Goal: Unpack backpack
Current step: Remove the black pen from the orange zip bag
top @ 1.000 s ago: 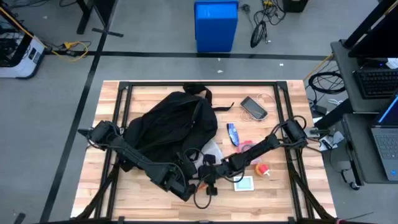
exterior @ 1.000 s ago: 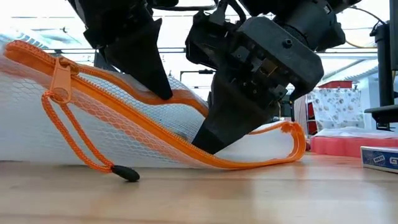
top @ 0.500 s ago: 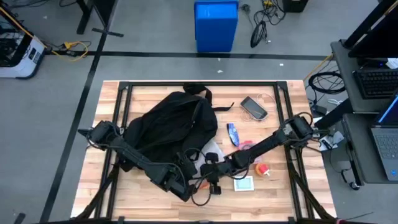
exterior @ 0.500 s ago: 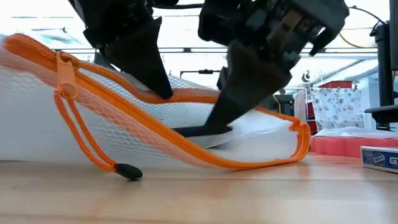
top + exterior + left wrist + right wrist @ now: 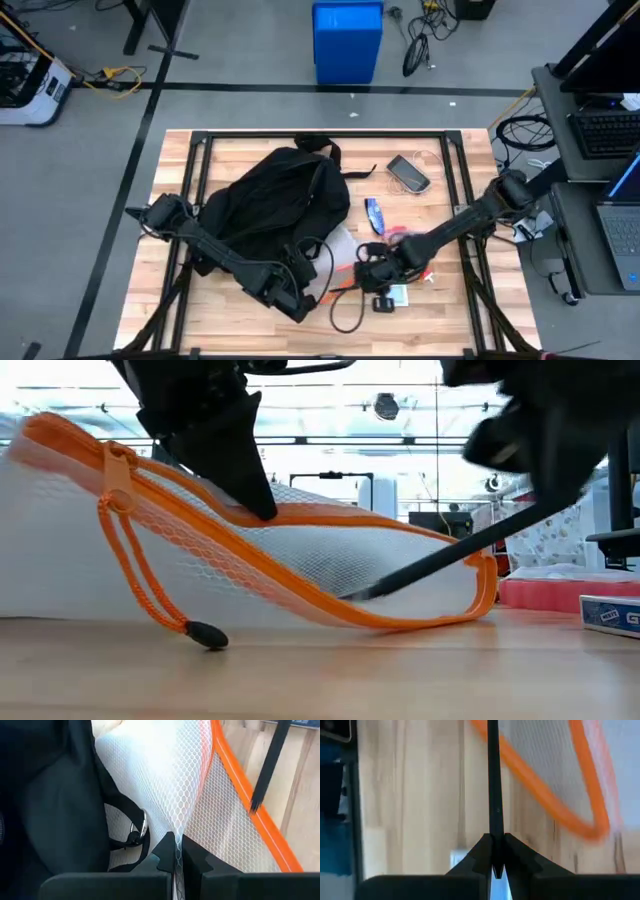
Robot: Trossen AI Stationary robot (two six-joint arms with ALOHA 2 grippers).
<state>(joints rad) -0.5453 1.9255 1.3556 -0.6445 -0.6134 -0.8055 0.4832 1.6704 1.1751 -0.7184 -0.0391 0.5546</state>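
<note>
Mesh pouch (image 5: 300,560): white netting, orange zip edge, nearest you; left gripper (image 5: 175,851) has jaws pinching it.
Right gripper (image 5: 493,851): jaws pinching a thin black stick (image 5: 492,780) beside it.
Large black soft fabric backpack (image 5: 270,195): farther back on wooden surface (image 5: 440,320); floppy, so you'd best take the handle.

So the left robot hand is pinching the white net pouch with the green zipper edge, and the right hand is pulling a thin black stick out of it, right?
Almost. The edge is orange, not green, as the low view shows. The left gripper does pinch the white net pouch, and the right gripper is shut on the thin black stick coming out of it.
</note>
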